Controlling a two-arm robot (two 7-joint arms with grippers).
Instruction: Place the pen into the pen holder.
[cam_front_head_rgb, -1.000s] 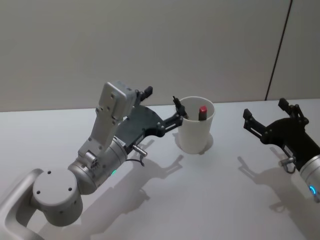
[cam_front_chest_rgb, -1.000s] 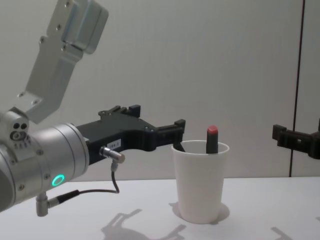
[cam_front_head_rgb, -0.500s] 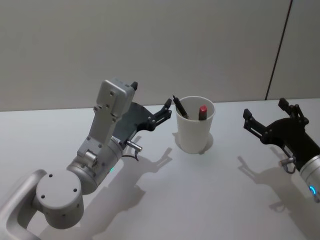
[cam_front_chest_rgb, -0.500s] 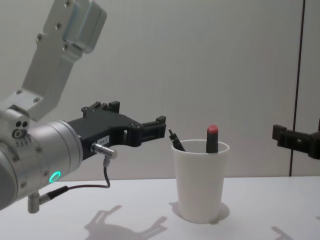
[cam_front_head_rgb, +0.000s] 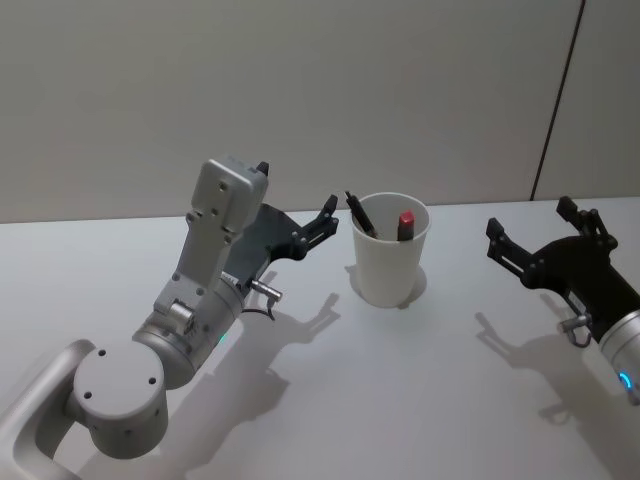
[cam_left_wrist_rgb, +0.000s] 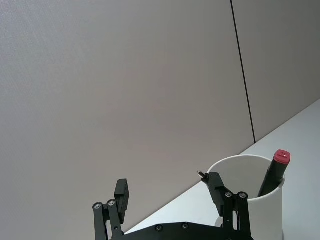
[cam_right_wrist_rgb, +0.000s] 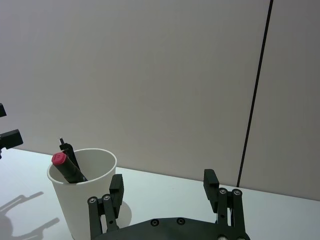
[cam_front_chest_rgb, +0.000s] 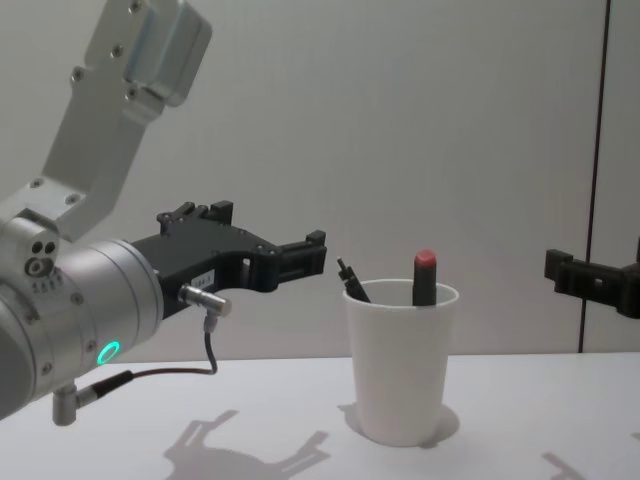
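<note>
The slim black pen (cam_front_head_rgb: 358, 214) leaned inside the light, tippable white paper cup (cam_front_head_rgb: 390, 265); my left fingers (cam_front_head_rgb: 318, 221) hung released beside it, right fingers (cam_front_head_rgb: 540, 239) spread.

Matt white paper pen holder (cam_front_chest_rgb: 402, 365)

Even, fairly bright indoor light from above. The white table (cam_front_head_rgb: 400, 400) carries soft grey shadows of the arms and a short one beside the pen holder (cam_front_head_rgb: 391, 262). No glare. Focus is sharp throughout.
</note>
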